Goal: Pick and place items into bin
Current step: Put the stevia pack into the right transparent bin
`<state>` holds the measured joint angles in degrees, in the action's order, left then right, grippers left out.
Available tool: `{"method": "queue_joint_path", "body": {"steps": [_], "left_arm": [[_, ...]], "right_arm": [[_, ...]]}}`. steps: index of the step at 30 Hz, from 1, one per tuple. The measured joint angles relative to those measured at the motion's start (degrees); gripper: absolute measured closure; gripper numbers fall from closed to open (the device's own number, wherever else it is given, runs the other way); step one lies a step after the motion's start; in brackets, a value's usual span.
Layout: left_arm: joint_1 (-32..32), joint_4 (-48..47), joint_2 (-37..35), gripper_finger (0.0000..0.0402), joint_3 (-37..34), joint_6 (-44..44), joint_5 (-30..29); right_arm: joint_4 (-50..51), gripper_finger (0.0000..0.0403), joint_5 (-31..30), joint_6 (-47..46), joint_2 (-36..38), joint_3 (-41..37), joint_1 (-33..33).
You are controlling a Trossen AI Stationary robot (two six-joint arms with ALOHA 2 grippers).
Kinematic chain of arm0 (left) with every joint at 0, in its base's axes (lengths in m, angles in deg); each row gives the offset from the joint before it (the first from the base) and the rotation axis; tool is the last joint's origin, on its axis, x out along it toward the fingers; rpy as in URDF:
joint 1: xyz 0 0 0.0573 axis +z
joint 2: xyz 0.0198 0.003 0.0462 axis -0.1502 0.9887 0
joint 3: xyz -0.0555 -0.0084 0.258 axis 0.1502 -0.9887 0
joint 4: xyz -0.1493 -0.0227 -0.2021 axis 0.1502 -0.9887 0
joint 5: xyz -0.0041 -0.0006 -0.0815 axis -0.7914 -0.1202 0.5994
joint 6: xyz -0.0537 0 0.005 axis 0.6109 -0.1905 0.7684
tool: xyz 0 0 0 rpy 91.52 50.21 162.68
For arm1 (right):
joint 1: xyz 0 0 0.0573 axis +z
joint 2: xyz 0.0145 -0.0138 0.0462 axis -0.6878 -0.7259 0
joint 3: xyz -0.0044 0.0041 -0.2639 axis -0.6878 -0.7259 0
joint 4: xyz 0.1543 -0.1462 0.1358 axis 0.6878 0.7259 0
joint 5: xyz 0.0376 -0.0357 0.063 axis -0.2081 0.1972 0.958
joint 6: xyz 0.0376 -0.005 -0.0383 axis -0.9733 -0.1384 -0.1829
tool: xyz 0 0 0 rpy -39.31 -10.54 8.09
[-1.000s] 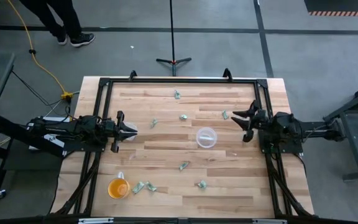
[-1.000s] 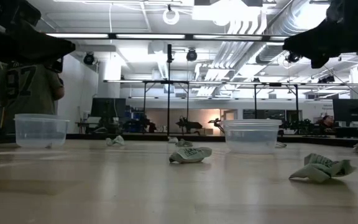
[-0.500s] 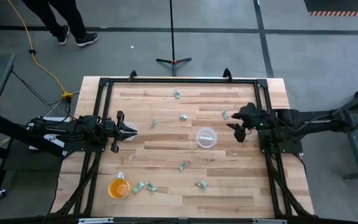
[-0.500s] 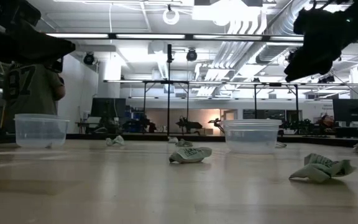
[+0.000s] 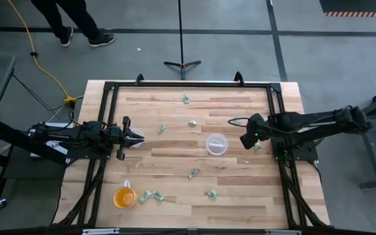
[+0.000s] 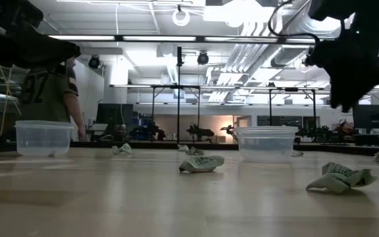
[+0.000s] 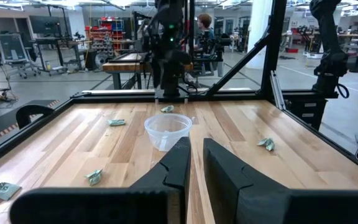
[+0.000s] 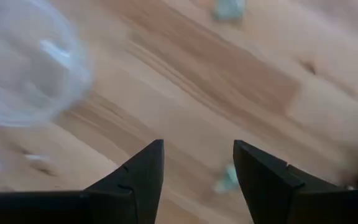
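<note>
Several tiny pale green scraps lie crumpled on the wooden table (image 5: 175, 153), among them one at the far side (image 5: 185, 99), one near the middle (image 5: 192, 122) and one at the near side (image 5: 193, 173). A clear round bin (image 5: 217, 144) stands right of the middle. My right gripper (image 5: 245, 139) hangs open above the table just right of the bin, tipped downward. In its wrist view (image 8: 197, 171) a scrap (image 8: 227, 179) lies on the wood below the gap between its fingers, untouched. My left gripper (image 5: 138, 137) waits slightly open at the table's left side.
An orange cup (image 5: 124, 196) stands at the near left with scraps (image 5: 151, 196) beside it. The low view shows a second clear tub (image 6: 43, 138) at the left. A black frame (image 5: 191, 83) runs round the table. A person (image 5: 70, 19) walks on the floor beyond the far edge.
My right gripper has moved toward the table's near side, closer to the clear bin, has tipped its fingers downward and has come lower. The person beyond the far edge has stepped to the right.
</note>
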<state>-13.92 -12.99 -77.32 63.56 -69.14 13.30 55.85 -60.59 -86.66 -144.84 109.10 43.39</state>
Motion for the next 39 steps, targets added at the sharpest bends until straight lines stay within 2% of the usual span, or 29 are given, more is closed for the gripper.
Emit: {"method": "queue_joint_path", "body": {"steps": [5,11,25,32,39], "left_arm": [[0.0,0.0,0.0,0.0321,0.0,0.0,0.0],[0.0,0.0,0.0,0.0321,0.0,0.0,0.0],[0.0,0.0,0.0,0.0321,0.0,0.0,0.0],[0.0,0.0,0.0,0.0321,0.0,0.0,0.0],[0.0,0.0,0.0,0.0321,0.0,0.0,0.0]], "right_arm": [[4.9,0.0212,2.4,-7.1,-1.6,-1.2,1.4],[4.0,0.0202,3.2,-11.3,-4.7,-3.0,2.5],[2.7,0.0203,6.8,-13.0,-15.7,-3.8,2.5],[-0.8,0.0203,3.1,-13.0,-20.3,-3.8,2.5],[-2.7,0.0203,4.6,-13.0,-24.5,-3.8,2.5]]}}
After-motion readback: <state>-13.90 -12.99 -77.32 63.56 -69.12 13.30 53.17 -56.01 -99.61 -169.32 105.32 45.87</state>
